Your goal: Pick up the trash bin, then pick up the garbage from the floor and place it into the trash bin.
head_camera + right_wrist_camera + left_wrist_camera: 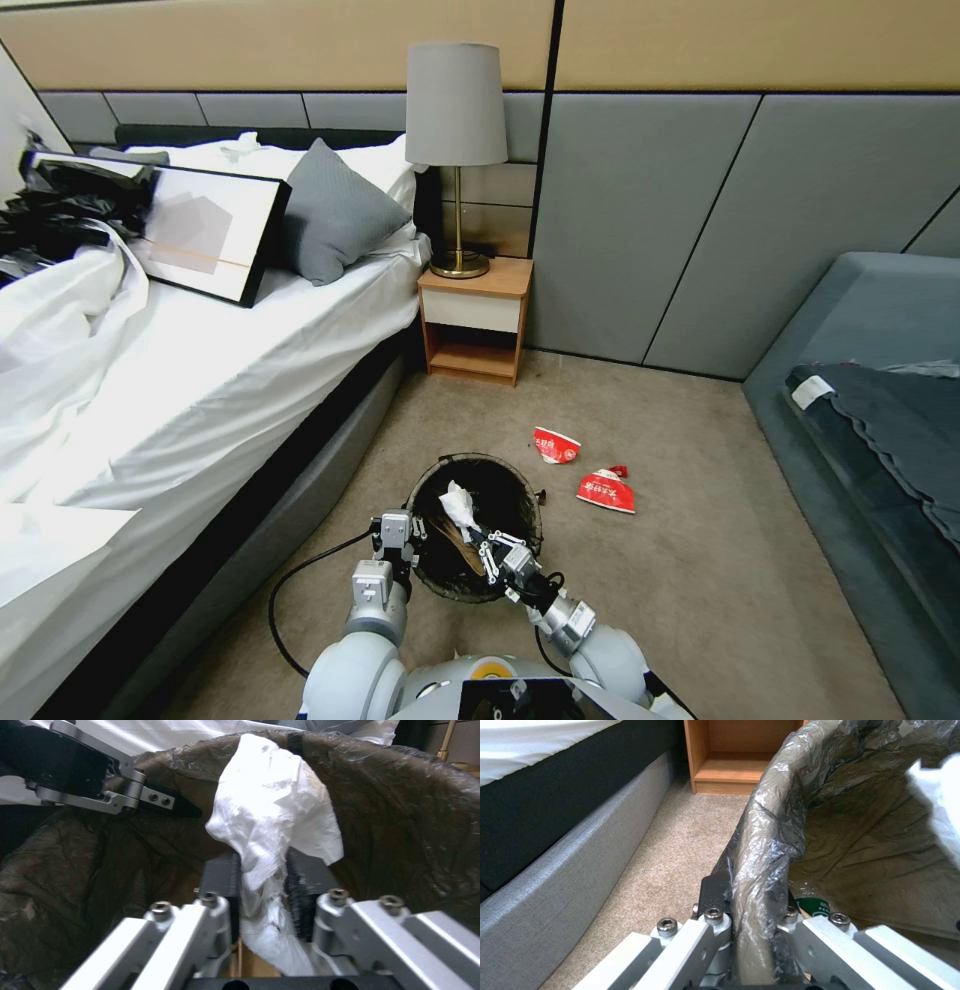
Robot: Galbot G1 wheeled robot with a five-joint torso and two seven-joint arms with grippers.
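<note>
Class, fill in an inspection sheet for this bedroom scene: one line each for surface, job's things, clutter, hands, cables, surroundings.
Surface: tan carpet, no spills seen.
Job's things: bin with dark liner, held by its rim; white tissue over the bin's opening; two red wrappers on the carpet beyond the bin, apart from it; a bottle inside the bin.
Clutter: picture frame and black bags on the bed.
Hands: left hand shut on the bin's rim; right hand opening to let go of the tissue.
Cables: black cable looping off the left arm above the carpet.
Surroundings: bed, nightstand with lamp, grey sofa.
</note>
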